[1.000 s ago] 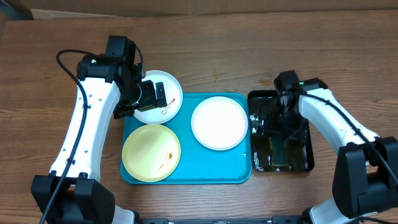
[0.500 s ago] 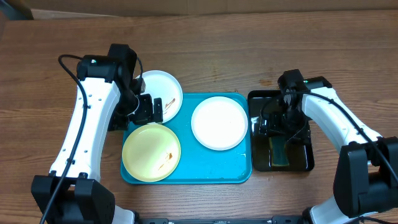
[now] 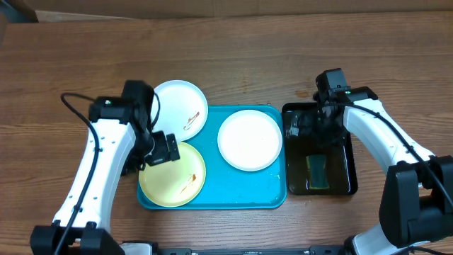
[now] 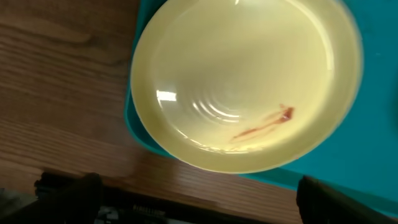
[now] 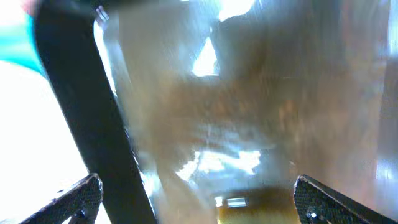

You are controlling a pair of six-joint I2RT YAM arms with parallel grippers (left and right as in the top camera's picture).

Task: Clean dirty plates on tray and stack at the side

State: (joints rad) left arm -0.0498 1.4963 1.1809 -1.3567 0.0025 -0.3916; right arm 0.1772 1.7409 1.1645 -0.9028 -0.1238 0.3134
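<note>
Round glossy plates (image 3: 249,139) are borne on a turquoise tray (image 3: 241,188) on the grained wood table (image 3: 269,57); both jaws are seen wide open, seemingly empty.

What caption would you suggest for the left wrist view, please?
Open left claw hovers over the smeared pale yellow plate on the turquoise tray.
</note>
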